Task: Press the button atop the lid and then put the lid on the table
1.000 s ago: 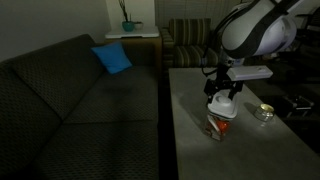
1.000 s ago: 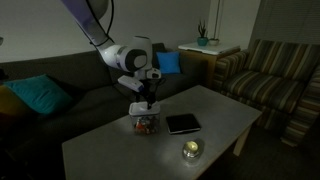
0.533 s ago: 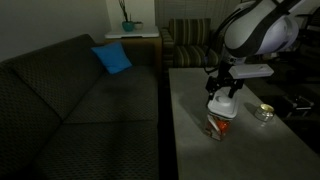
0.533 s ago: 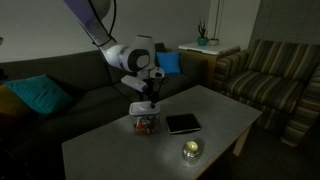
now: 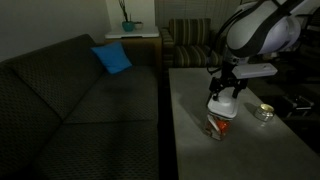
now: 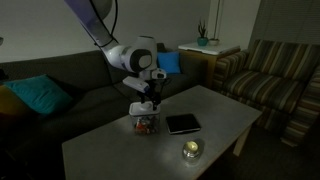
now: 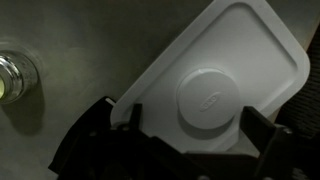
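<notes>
Both steps seem left for you: the lid (image 7: 215,80) sits right under the end effector (image 5: 222,96), between its spread jaws, gripped or not I cannot tell, button (image 7: 208,98) facing it, not yet on the bench (image 5: 250,150).

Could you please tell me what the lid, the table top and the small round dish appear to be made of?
lid: likely matte white plastic, with a moulded round button.
table: smooth matte grey top, material unclear.
dish: probably glass or metal, since it glints.
</notes>
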Controlling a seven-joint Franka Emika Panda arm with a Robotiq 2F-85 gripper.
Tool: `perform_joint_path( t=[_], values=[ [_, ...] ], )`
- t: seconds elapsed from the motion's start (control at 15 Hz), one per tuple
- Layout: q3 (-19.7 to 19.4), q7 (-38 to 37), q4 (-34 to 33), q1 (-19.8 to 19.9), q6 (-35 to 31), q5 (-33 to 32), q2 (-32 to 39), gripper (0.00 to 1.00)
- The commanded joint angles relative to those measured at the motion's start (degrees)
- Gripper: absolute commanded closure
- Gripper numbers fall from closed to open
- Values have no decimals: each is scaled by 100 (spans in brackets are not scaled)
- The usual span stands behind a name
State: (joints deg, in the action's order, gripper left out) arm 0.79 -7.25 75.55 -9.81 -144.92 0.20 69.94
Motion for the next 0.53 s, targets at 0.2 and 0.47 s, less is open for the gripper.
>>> perform_joint_path(
  t=[0.2,0.47],
  values=[
    [44,34,-314,47,423,5,179,0],
    [103,59,-457,79,599,46,244,40]
  ],
)
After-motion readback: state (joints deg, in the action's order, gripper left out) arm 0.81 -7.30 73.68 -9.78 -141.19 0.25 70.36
